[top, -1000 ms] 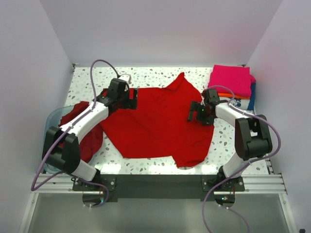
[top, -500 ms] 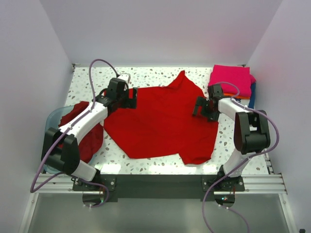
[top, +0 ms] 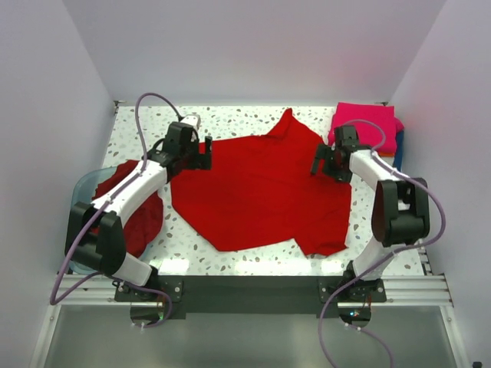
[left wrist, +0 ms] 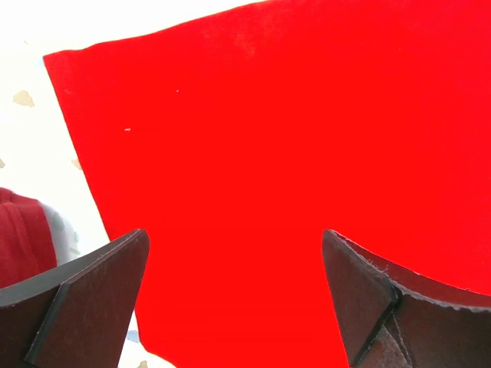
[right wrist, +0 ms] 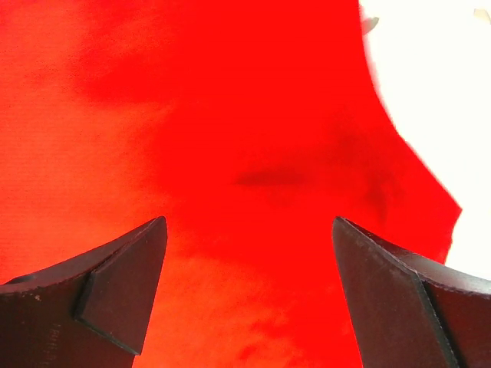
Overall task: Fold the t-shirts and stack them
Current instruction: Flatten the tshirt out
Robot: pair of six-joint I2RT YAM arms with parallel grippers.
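We have one speckled table (top: 245, 119), and most of its middle is taken by one red shirt (top: 261, 195), spread flat, we judge so that it can be folded; one corner peaks toward the far side and the hem stops short of the near edge. At the left edge sits one tub (top: 83, 188) with more red cloth (top: 142, 218) spilling from it, likely the supply waiting its turn; how many shirts that is we cannot tell. In the far right corner lies one stack (top: 367, 126), pink on top with slivers of orange and blue below, so we take it that finished shirts gather there, out of the way. Our two grippers come last: the left gripper (top: 201, 156) hangs over the shirt's left edge, the right gripper (top: 318, 165) over its right edge near the stack, moving quickly. In both wrist views the fingers (left wrist: 84, 299) stand wide apart over red cloth, gripping nothing
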